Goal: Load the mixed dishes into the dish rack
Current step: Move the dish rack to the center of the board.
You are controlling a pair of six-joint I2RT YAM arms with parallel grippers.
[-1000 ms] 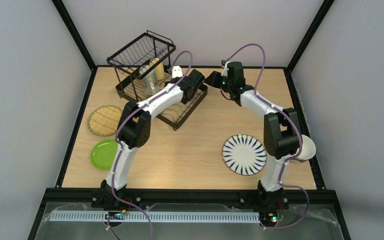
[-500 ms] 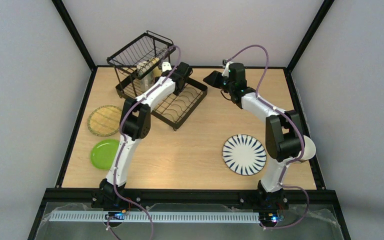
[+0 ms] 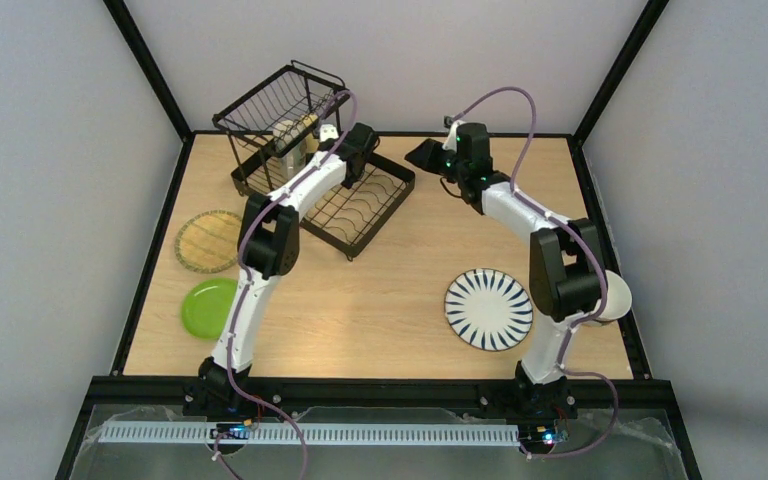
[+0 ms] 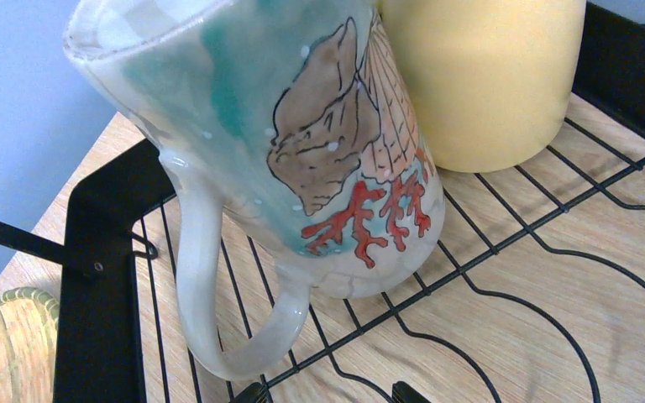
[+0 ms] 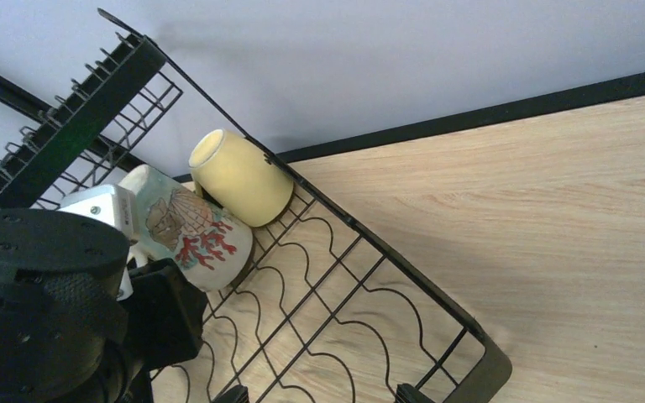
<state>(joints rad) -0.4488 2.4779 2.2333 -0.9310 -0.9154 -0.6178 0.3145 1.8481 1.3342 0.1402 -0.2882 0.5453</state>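
Observation:
The black wire dish rack stands at the back left. A beige mug with a shell and coral picture and a yellow mug stand on its wire floor; both also show in the right wrist view, beige mug and yellow mug. My left gripper is open and empty, just short of the beige mug's handle. My right gripper is open and empty beside the rack's back right corner. The blue-white bowl is partly hidden behind my right arm.
A yellow woven-look plate and a lime-green plate lie on the table at the left. A white plate with dark stripes lies at the right front. The blue-white bowl sits behind my right arm.
My left gripper has moved back and left over the rack, up to the mugs. My right arm has barely moved.

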